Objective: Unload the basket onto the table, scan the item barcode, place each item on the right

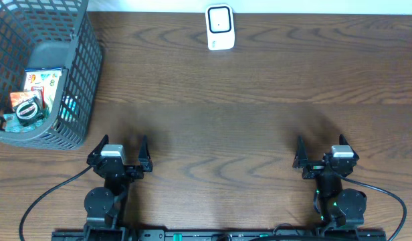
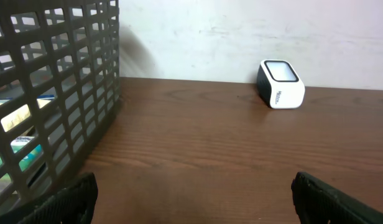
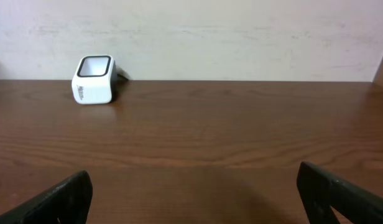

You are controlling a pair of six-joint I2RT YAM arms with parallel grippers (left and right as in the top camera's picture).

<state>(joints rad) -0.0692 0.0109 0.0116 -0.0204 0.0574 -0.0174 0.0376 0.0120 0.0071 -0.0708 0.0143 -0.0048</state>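
Dark grey plastic mesh basket (image 1: 79, 80): cropped by overhead's top, left edges. Colourful packets (image 1: 42, 87) inside half hidden behind mesh, print too small to read. Side lettering on white box-shaped scanner (image 2: 280, 84) illegible (both wrist views). Black fingers (image 2: 67, 202) of left gripper (image 1: 121, 143), right gripper (image 1: 320, 143): cut by wrist views' bottom edges.

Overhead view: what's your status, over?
Left hand open, right hand open, both empty. Packets in basket, untouched. Barcode scanner at far edge, nothing blocking.
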